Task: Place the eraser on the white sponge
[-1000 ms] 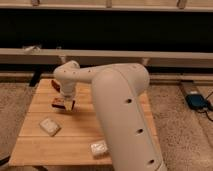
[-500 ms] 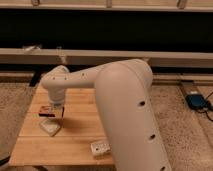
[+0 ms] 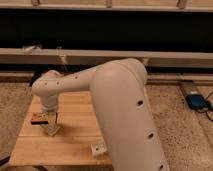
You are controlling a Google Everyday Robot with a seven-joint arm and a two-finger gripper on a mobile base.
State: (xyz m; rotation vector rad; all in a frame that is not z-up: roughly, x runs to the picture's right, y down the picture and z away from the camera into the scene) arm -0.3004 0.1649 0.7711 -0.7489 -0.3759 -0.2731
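Note:
The eraser (image 3: 38,119), a small dark red-brown and black block, is held in my gripper (image 3: 45,121) at the left side of the wooden table (image 3: 75,142). The gripper hangs from the big white arm (image 3: 115,100) and is shut on the eraser. The white sponge (image 3: 53,131) lies right under the gripper, and only its whitish right part shows. The eraser is just above the sponge's left edge; I cannot tell whether they touch.
A small white block (image 3: 98,148) lies near the table's front edge. A thin clear thing hangs at the rail behind the table. A blue device (image 3: 198,101) with a cable lies on the carpet at the right. A dark wall runs behind.
The gripper has carried the eraser from the table's back left forward, and it is now over the white sponge. The arm covers more of the table.

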